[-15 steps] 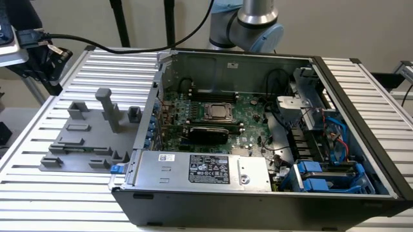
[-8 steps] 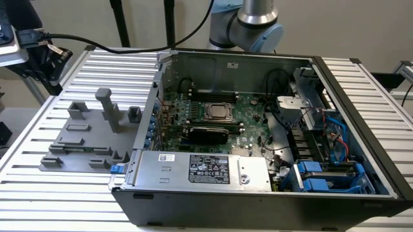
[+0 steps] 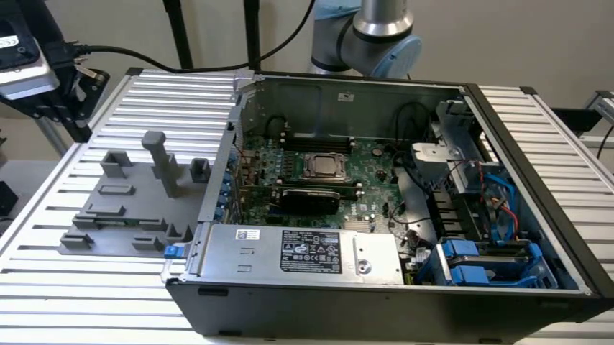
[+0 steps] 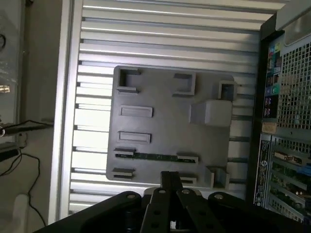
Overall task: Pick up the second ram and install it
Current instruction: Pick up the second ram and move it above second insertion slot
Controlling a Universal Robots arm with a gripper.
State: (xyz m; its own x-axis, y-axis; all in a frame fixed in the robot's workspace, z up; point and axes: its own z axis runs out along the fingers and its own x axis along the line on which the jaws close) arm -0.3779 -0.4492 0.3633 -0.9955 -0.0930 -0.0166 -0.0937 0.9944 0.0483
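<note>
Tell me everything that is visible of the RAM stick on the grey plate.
The RAM stick is a thin, long, green board, shown edge-on in the wrist view. It rests in the grey plate, its two ends held in small grey brackets, near one border. It lies beside the open computer case, not inside it. Its chips cannot be made out.

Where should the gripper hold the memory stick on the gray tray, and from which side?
Grip the memory stick at the middle of its top edge, coming down from above. It seems to stand on edge in the gray tray, with brackets at both ends, so only the middle is free.
</note>
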